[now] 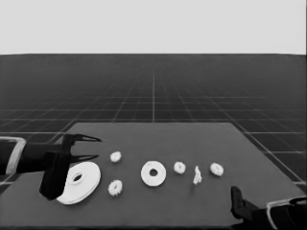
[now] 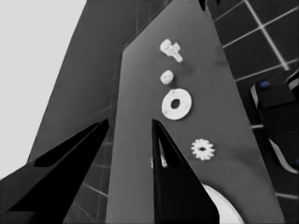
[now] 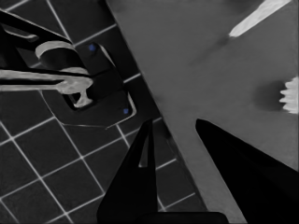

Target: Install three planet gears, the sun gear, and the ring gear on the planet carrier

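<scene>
The nearest gear (image 1: 216, 169) is found up-worktop and left of the parked right pincer (image 3: 175, 128), seen released.

Left hand (image 1: 94, 147) waits, fingers apart, over the larger round part (image 1: 84, 184); smaller round part (image 1: 153, 173) mid-table.

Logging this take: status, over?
Left gripper parked open over larger round part. Right gripper parked open, lower right corner. Smaller round part bare; gears loose.

On the dark table (image 1: 158, 134), the larger round part (image 1: 81, 184), smaller round part (image 1: 153, 173), four gears and a thin white piece (image 1: 196, 175) are seen laid out.
</scene>
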`<state>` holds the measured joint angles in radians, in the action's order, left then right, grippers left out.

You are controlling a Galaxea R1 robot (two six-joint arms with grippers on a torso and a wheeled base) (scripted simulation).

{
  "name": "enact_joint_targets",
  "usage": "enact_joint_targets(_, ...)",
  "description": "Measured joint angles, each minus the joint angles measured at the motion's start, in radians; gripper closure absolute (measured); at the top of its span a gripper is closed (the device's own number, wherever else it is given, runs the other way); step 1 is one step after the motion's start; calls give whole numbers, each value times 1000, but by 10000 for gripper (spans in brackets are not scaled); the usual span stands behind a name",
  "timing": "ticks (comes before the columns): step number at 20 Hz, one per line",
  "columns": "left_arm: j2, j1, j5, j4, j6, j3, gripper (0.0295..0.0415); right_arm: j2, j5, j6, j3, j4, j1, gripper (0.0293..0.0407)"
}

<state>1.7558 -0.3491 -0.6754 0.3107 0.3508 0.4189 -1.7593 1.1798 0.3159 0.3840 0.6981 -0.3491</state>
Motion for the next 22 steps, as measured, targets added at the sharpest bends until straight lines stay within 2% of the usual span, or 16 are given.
enact_joint_targets(1,-3,71,-49,-73,-3,-71,415,-14,-23,-3,-53,-76,-54,407)
enact_joint_targets(2,-2,45,-30,-44,-2,-43,414,-8,-14,-2,-29,-45,-34,392)
enact_joint_targets(3,-1,29,-18,-26,-1,-25,396,-5,-8,-1,-16,-26,-22,363)
enact_joint_targets(4,-1,20,-11,-15,-1,-15,364,-3,-4,-1,-8,-16,-15,332)
enact_joint_targets(5,239,258,-385,464,-486,166,330,-1,-2,0,-3,-9,-11,320)
enact_joint_targets(6,489,301,-717,390,-958,429,307,-1,-1,0,-1,-6,-9,317)
enact_joint_targets(7,637,297,-776,165,-1151,711,309,0,-1,0,1,-4,-7,316)
enact_joint_targets(8,727,299,-774,15,-1208,940,317,0,0,0,2,-2,-7,315)
enact_joint_targets(9,790,304,-773,-77,-1212,1109,322,0,0,0,2,-2,-6,315)
enact_joint_targets(10,835,307,-777,-133,-1201,1229,324,0,0,0,2,-1,-6,315)
enact_joint_targets(12,888,311,-785,-185,-1175,1367,326,0,0,0,3,-1,-6,315)
enact_joint_targets(14,911,313,-789,-203,-1160,1426,326,0,0,0,3,-1,-6,315)
enact_joint_targets(15,936,377,-739,-156,-1135,1485,326,0,0,0,3,0,-6,315)
enact_joint_targets(17,975,453,-685,-122,-1097,1576,326,0,0,0,3,0,-6,315)
enact_joint_targets(22,1001,481,-657,-112,-1069,1637,326,0,0,0,3,0,-6,315)
